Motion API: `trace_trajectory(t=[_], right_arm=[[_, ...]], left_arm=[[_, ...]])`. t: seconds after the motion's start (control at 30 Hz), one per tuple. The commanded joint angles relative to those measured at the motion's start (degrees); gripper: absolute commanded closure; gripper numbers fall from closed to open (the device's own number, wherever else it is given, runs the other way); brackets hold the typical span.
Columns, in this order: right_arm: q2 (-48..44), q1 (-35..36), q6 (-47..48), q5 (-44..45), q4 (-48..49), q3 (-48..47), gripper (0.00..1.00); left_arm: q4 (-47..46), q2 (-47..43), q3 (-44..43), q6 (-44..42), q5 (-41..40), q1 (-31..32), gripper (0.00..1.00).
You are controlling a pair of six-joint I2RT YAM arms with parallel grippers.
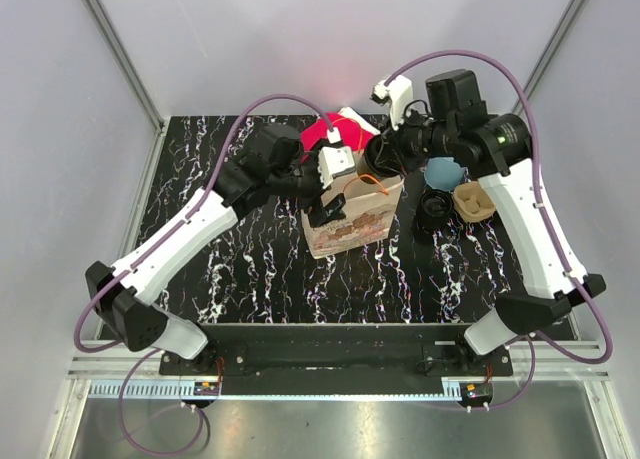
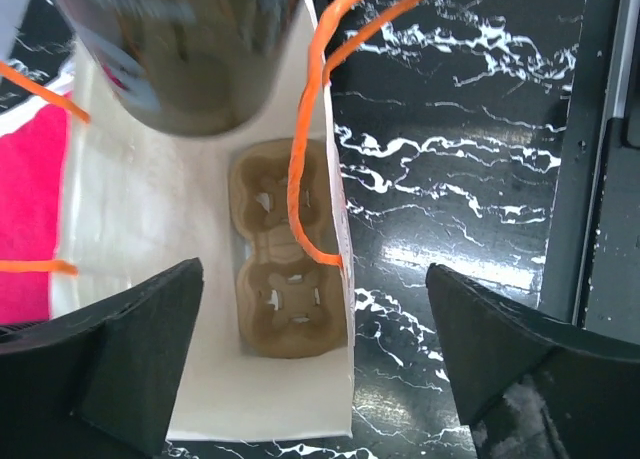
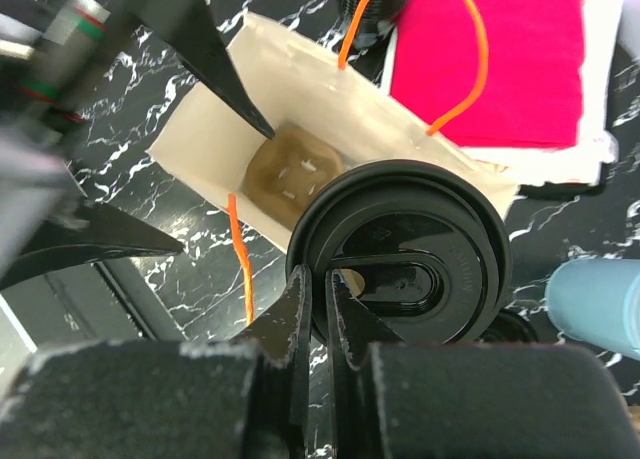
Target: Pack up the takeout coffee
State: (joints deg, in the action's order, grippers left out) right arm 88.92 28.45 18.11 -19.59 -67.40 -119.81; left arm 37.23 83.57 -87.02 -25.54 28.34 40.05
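A brown paper bag (image 1: 352, 219) with orange handles stands open mid-table. A brown pulp cup carrier (image 2: 285, 249) lies on its bottom and also shows in the right wrist view (image 3: 290, 174). My right gripper (image 3: 322, 279) is shut on the rim of a coffee cup's black lid (image 3: 400, 259) and holds the cup (image 2: 190, 49) over the bag's mouth. In the top view the right gripper (image 1: 392, 151) is at the bag's far edge. My left gripper (image 2: 315, 269) is open, one finger inside the bag and one outside, astride its side wall (image 2: 340, 309). In the top view it (image 1: 325, 209) is at the bag's left side.
A pink napkin on white paper (image 1: 325, 134) lies behind the bag. A light blue cup (image 1: 443, 171), a black lid (image 1: 433, 209) and a second brown carrier (image 1: 473, 201) sit to the right of the bag. Grey walls enclose the table.
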Motion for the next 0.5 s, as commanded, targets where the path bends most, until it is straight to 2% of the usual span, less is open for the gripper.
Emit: trace_trajectory(t=[0.0,0.2,0.47], right_arm=[[3.3,0.3,-1.1,-1.0,-1.5,-1.7,1.00],[8.2,0.3,-1.9,0.4,-5.3,-6.9,1.00],[12.1,0.3,-3.2,0.2,-5.7,-9.1,1.00]], left_arm=[[-3.8,-3.7,-2.6,0.1,-1.7,0.1,0.01],[-3.7,-7.5,-0.8,-0.5,-3.8,-0.9,0.01],[-4.3,-11.1,2.8,-0.9,-2.2,-4.4,0.01]])
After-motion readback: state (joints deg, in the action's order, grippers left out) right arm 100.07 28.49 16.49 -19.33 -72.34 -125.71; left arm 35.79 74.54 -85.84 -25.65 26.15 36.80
